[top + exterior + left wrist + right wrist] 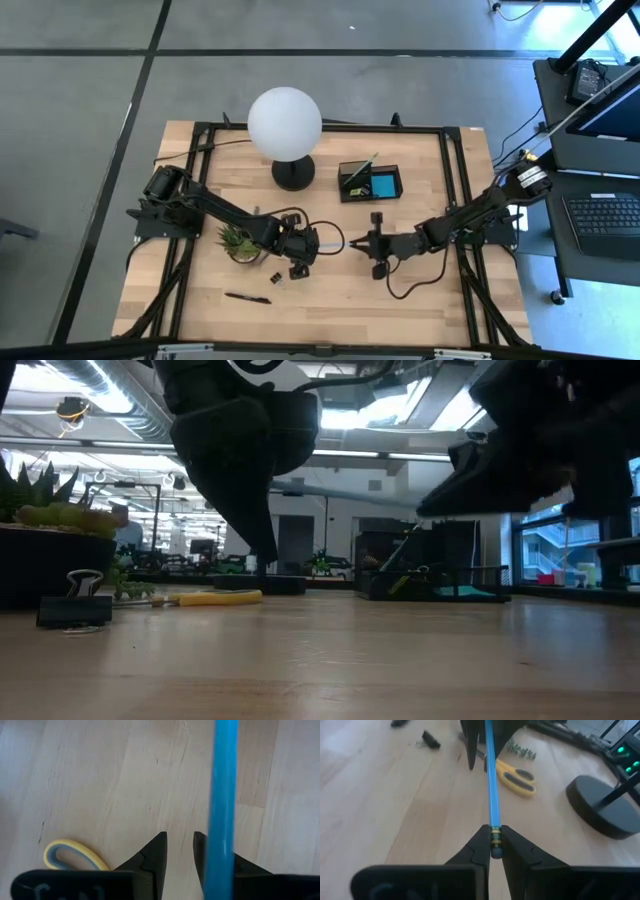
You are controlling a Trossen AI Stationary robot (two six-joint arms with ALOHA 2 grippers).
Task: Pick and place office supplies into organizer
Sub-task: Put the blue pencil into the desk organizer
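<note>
Even, bright light falls on the counter (330, 290) from overhead, with only soft, short shadows. The white lamp (285, 118) glares at 12 o'clock. In the low view the ceiling lights (400, 415) burn out, the arms are black silhouettes and the near counter blurs. The blue pencil (220, 810) is a soft smear in the left wrist view.

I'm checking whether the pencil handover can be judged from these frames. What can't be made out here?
- High view: the blue pencil is too thin to follow between the left gripper and right gripper.
- Left wrist view: the pencil, blurred, hides one finger, so contact is unclear.
- High view: the organizer contents are too small.
</note>
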